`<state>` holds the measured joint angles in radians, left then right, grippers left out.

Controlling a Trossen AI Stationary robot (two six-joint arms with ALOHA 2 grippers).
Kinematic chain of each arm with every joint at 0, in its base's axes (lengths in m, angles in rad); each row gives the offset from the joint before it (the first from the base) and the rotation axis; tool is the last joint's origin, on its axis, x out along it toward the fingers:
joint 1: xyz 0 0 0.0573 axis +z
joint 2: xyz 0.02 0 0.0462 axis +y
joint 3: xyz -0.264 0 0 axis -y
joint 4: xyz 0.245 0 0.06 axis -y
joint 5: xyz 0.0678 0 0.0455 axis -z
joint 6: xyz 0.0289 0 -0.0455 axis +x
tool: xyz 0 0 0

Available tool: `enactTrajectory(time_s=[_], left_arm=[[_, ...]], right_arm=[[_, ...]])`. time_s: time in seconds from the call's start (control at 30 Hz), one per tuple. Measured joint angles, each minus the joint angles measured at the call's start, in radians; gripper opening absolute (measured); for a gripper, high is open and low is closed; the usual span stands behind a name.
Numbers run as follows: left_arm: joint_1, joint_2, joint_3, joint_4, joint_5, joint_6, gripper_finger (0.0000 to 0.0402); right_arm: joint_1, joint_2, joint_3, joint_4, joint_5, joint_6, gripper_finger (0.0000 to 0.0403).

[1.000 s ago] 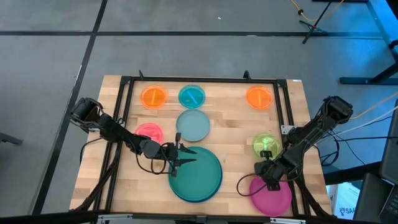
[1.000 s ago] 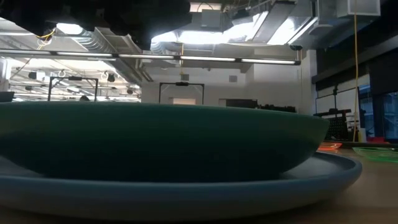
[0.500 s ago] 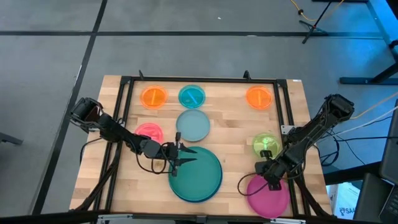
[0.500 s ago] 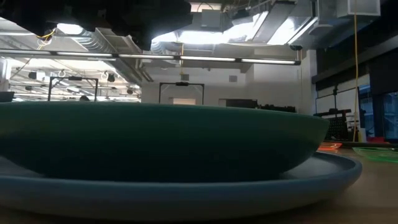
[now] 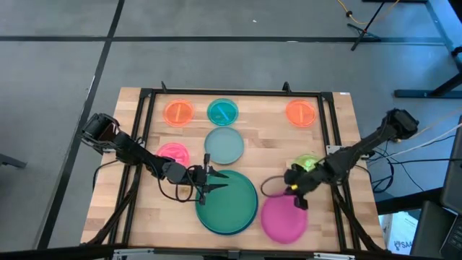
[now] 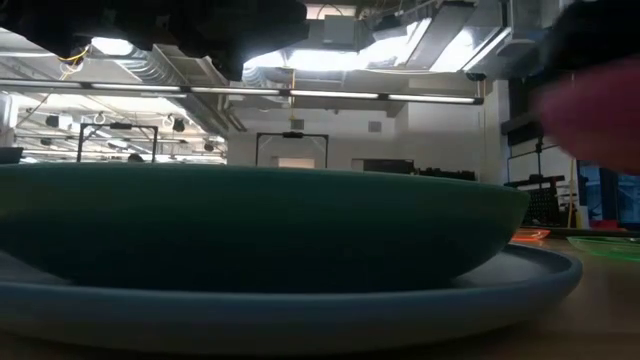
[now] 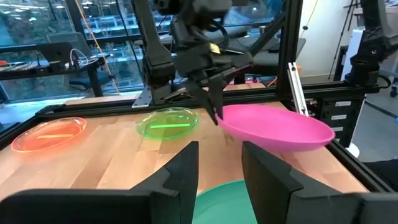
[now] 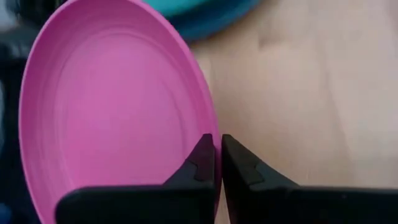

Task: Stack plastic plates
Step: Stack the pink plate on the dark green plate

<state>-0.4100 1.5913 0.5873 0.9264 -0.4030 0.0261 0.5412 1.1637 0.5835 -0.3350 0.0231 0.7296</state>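
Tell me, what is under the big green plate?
A bigger blue plate lies under the green plate; only its rim peeks out. The green plate covers its middle, so anything between them is hidden.

A lab or workshop: exposed ceiling ducts (image 6: 330, 35), strip lights (image 6: 280, 92), glass partitions (image 7: 56, 37), camera stands (image 5: 372, 22).

grey floor (image 5: 216, 65), bright ceiling lights (image 6: 330, 60)

Magenta plate (image 5: 283, 219) — green plate (image 5: 228, 203) on blue.
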Motion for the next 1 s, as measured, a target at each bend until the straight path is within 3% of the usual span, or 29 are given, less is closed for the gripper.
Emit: enactTrajectory(time_s=[0.5,0.73,1.0], left_arm=[[0.003,0.0,0.0,0.012,0.0,-0.043,0.0115],[0.011,0.0,0.0,0.023,0.001,-0.08,0.0115],[0.005,0.0,0.0,0.205,0.0,0.002,0.0115]], right_arm=[[-0.229,-0.001,0.0,0.239,0.087,-0.106,0.0002],[-0.243,-0.001,0.0,0.396,0.17,-0.24,0.0004],[-0.242,0.107,0.0,0.52,0.172,-0.269,0.0005]])
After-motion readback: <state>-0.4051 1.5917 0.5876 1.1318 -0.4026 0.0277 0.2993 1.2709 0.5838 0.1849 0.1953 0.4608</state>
